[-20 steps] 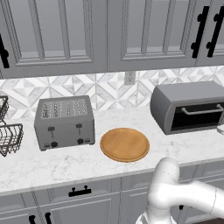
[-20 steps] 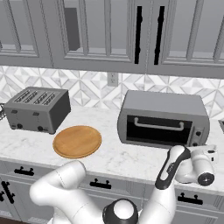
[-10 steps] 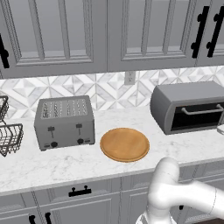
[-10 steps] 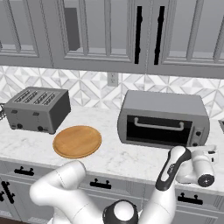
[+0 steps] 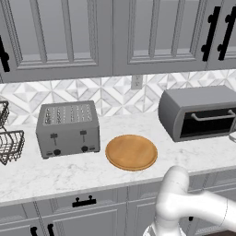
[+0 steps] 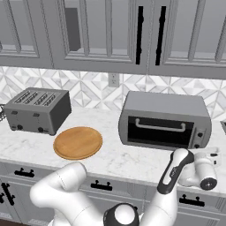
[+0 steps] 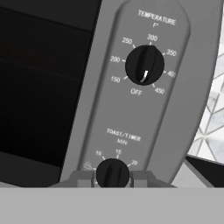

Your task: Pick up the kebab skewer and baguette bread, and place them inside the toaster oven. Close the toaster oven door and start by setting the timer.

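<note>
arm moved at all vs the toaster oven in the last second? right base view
Yes, slightly. The arm's forearm sits slightly lower than before, below the toaster oven control panel, and the gripper brackets the timer knob.

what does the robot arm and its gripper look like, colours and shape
The arm is glossy white with thick, rounded tube segments and a dark joint cap with a light centre at the base. The forearm carries a dark grey panel along its side, ending in a white hand. The gripper has two small dark grey finger tips. No cables are visible, but small light markings show on the dark panel.
</note>
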